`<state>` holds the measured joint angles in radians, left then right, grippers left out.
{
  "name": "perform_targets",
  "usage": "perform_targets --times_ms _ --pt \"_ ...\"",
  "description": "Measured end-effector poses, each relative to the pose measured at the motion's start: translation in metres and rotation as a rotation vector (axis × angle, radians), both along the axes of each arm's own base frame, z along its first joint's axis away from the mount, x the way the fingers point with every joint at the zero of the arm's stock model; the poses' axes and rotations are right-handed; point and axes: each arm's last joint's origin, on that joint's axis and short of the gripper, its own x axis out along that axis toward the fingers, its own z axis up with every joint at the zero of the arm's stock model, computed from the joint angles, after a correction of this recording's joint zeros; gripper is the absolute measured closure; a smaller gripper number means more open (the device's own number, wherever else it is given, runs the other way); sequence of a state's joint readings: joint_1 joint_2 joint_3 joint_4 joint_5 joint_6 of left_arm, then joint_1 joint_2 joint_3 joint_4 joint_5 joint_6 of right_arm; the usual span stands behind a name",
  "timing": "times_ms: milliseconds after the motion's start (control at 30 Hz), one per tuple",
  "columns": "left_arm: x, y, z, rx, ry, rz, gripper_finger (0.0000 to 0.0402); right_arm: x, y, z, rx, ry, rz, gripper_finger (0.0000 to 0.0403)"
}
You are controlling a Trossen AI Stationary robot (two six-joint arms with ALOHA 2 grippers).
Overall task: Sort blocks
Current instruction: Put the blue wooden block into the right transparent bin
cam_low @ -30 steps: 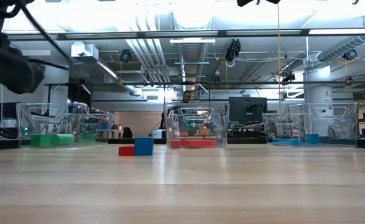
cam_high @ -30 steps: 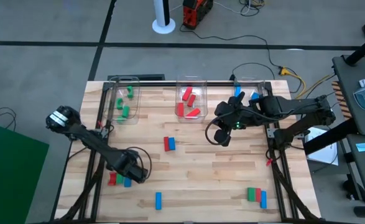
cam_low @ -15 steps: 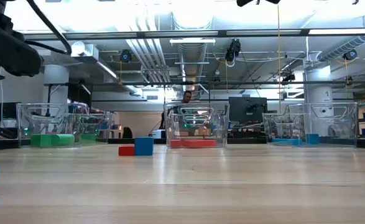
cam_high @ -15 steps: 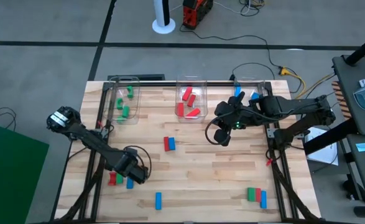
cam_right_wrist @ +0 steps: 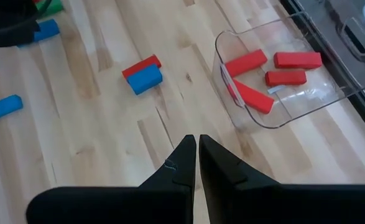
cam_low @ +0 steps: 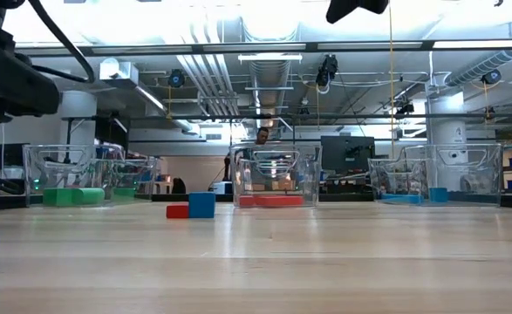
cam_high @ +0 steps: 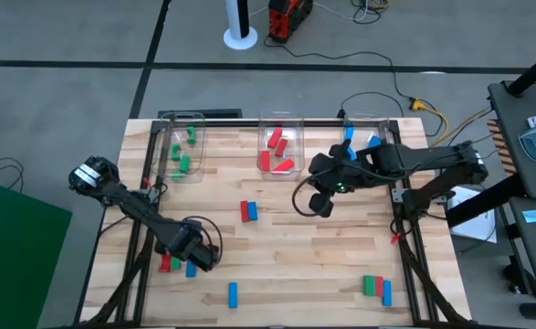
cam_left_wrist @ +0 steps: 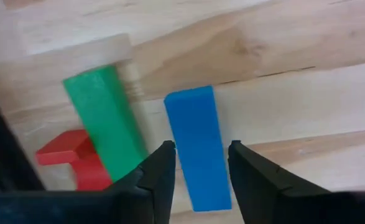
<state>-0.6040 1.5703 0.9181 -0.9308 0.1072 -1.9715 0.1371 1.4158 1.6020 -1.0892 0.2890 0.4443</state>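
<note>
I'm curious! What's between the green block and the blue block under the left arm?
Bare wood table only, in the left wrist view: the green block and blue block lie apart.

No legible text, labels, brands or numbers found in any view. Blocks, bins and bench carry no readable markings.

Grey floor (cam_high: 67, 82) around the wood-slat table (cam_high: 341, 247); exposed ceiling ducts (cam_low: 229, 83), strip lights (cam_low: 256, 45), monitor (cam_low: 347, 153) behind.

One camera looks straight down on the table (cam_high: 341, 247); another sits level at its edge; both show the bins (cam_low: 273, 179).
</note>
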Motion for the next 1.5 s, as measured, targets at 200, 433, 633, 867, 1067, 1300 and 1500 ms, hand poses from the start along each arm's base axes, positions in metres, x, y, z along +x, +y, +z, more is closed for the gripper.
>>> perform_targets --times_ms 200,433,633,867,1067,1300,1500 --pt "-0.006 -0.001 -0.008 0.035 -0.012 0.033 0.027 0.005 0.001 -0.007 -0.005 0.032 0.001 0.039" --pt "-0.008 -0.001 -0.012 0.015 -0.011 0.033 0.027 0.006 0.001 -0.008 -0.007 0.042 0.002 0.039" --pt "-0.007 -0.002 -0.014 0.005 -0.025 0.032 0.0266 0.006 0.001 -0.008 -0.007 0.042 0.002 0.039" --pt "-0.008 -0.001 -0.016 0.006 -0.024 0.03 0.0229 0.006 0.001 -0.008 -0.011 0.043 0.009 0.039" --pt "-0.01 0.001 -0.03 -0.029 -0.067 0.023 0.0217 0.006 0.001 -0.008 -0.015 0.044 0.014 0.039" --pt "-0.011 0.002 -0.032 -0.021 -0.09 -0.036 0.0224 0.006 0.001 -0.008 -0.015 0.044 0.015 0.039" --pt "-0.011 0.002 -0.032 -0.017 -0.096 -0.084 0.0291 0.006 0.001 -0.008 -0.017 0.045 0.016 0.039"
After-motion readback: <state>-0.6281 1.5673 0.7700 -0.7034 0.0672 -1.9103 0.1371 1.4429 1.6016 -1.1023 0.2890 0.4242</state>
